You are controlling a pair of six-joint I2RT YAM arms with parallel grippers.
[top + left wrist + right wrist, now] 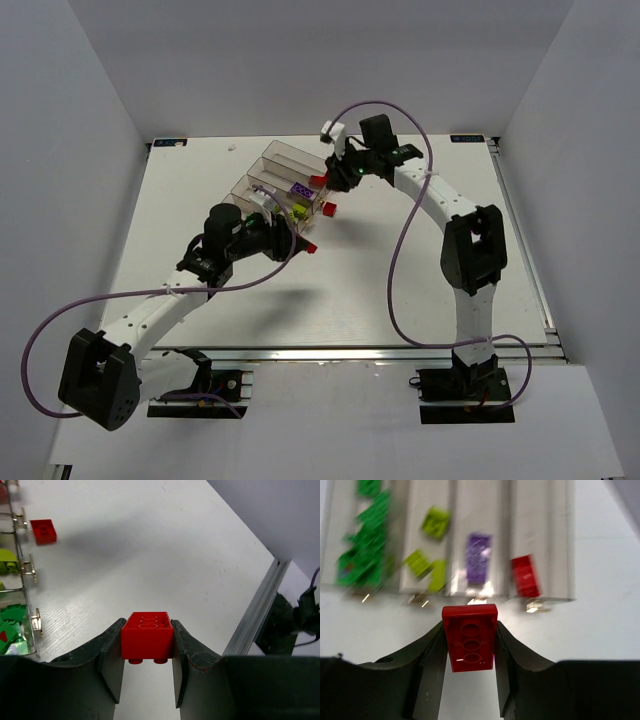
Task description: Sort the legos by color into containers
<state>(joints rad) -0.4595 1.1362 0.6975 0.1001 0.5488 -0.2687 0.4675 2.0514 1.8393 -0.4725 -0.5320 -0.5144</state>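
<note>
Left claw (pixel 148 630) is clamped on a red lego (pixel 147 641) over the table (pixel 150 555), just near of the containers (pixel 285 152). Right claw (pixel 470 630) grips the other red lego (pixel 470 645) right of them. A loose red lego (pixel 43 531) lies beside.

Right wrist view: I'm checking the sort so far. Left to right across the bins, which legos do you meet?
Green legos → lime legos → purple lego → red lego. The held red brick isn't in a bin, so it's left out.
</note>
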